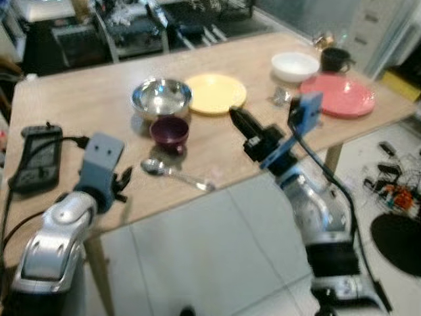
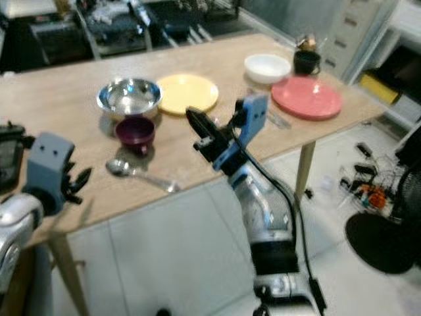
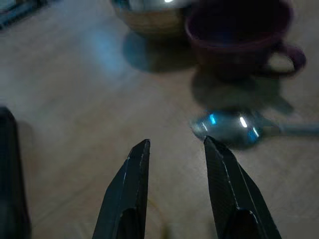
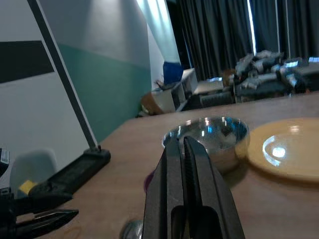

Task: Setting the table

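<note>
I stand at the counter [image 1: 79,99], the big wooden top that holds everything. I use the purple cup [image 1: 170,131] as my landmark. Far off beyond the cup, toward my right, lies the pink plate [image 1: 342,94], with the white bowl [image 1: 295,66] just behind it. The yellow plate [image 1: 216,93] sits behind the cup, and the shiny metal bowl [image 1: 161,97] stands right behind the cup, almost touching it. The spoon [image 1: 172,171] lies just in front of the cup, near the counter's edge.

My right gripper [image 1: 238,118] hangs beside the cup with its fingers pressed together and holds nothing. My left gripper [image 3: 174,149] has its fingers apart and points at the round end of the spoon.

I think the spoon comes next. I should go low and slow, put one finger on each side of the thin handle, then squeeze gently.
</note>
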Motion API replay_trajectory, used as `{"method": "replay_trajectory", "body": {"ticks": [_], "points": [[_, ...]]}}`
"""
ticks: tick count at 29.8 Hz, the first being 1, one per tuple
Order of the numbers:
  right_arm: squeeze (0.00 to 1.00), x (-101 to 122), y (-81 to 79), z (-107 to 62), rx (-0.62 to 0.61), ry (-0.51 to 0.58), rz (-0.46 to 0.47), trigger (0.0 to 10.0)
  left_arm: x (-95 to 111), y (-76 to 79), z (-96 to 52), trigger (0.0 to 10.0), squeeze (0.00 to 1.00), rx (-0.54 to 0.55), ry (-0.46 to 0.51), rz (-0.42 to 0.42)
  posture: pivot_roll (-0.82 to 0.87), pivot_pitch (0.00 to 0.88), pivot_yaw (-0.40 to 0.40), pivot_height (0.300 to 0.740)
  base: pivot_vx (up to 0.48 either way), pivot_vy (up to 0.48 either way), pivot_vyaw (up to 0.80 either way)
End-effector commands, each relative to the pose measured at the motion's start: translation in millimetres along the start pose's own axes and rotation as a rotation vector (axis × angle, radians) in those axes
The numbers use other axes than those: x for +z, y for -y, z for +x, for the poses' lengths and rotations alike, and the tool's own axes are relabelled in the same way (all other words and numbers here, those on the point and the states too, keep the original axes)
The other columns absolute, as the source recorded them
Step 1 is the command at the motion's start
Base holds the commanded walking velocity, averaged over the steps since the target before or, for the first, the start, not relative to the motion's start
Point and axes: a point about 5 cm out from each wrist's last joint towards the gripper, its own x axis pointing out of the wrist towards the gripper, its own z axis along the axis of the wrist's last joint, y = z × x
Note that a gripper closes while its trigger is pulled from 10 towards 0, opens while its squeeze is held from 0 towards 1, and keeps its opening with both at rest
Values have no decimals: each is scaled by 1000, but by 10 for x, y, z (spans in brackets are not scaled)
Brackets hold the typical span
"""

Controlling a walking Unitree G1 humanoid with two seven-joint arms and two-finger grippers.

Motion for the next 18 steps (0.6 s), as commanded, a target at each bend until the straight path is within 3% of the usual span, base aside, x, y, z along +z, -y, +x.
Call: {"method": "replay_trajectory", "body": {"ticks": [1,2,10,18], "points": [[0,26,-22,15,-2,6,-14,10000,-40,-11,6,10000,0,10,-15,0,100,200,65,740,480,0,0],[0,-96,26,17,-81,-47,-80,10000,-21,3,34,10000,0,11,-18,-9,100,200,65,740,480,0,0],[0,-100,69,98,-152,-27,-63,10000,17,-4,38,10000,0,25,-9,2,117,192,65,740,449,0,0],[0,-81,146,23,-202,-40,-90,10000,73,54,60,10000,0,11,35,27,108,194,66,740,0,0,0]]}}
